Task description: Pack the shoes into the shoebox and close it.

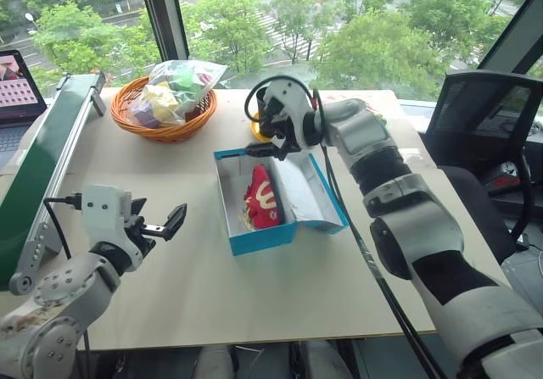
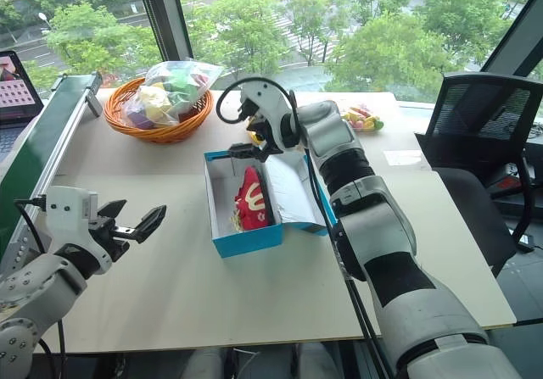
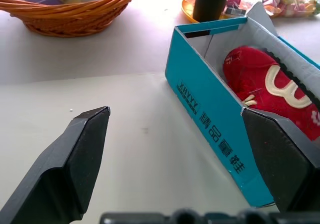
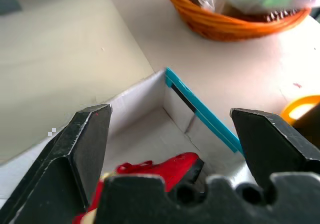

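You've got the shoebox mid-table, lid folded flat out to its right, open top facing up. Red footwear sits inside, toward the box's middle and near end; the far end of the white interior is bare. You can't tell from here whether that's one shoe or two stacked.

Your right gripper hangs over the box's far end, fingers spread wide, holding nothing, not touching the footwear. Your left gripper is also spread and empty, above bare tabletop, well to the left of the box.

Room: the table is open between your left gripper and the box's left wall, and along the near edge. A green conveyor rail runs down the left edge. Far left, a wicker basket holds a clear bag of coloured items. An orange dish sits just beyond the box's far end. A black chair stands off the right side.
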